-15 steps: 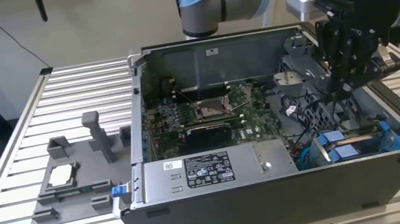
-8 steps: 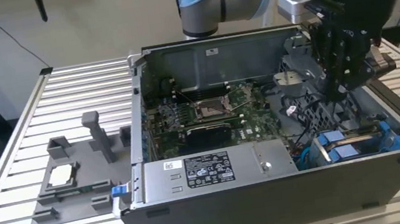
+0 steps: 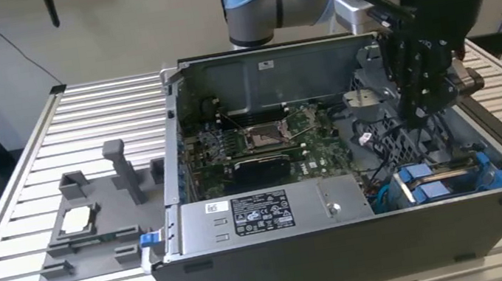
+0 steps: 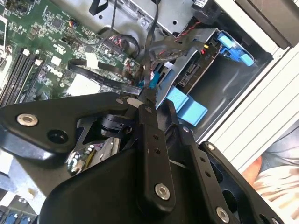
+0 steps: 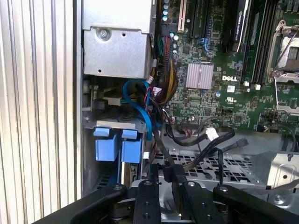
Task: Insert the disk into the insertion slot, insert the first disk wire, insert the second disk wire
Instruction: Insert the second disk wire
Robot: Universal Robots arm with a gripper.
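— Surroundings, largest first?
— A slatted table (image 3: 97,111) carries an open computer case (image 3: 350,267) with its side off. The gripper (image 5: 169,175) hangs inside the case, close to the wall at the exterior view's right. The open room lies on the jaws' other side, above the circuit board (image 5: 210,102).
— Fixed items near the jaws?
— A silver power box (image 3: 262,213) sits along the case's near wall, apart from the jaws. A grey tray (image 3: 107,240) stands outside the case, well apart.
— The disk?
— The disk (image 3: 451,179), in its blue frame, sits in the corner bay between the power box and the case wall. It is near the jaws, not touching them.
— Jaw state?
— Drawn narrow on a black wire (image 5: 160,149), which runs from the jaws into the cable bundle beside the disk. Whether its far end is plugged in, I cannot tell.
— Clearance?
— Tight. Loose cables (image 5: 224,136) crowd the perforated metal floor (image 5: 205,163) just beyond the jaws.
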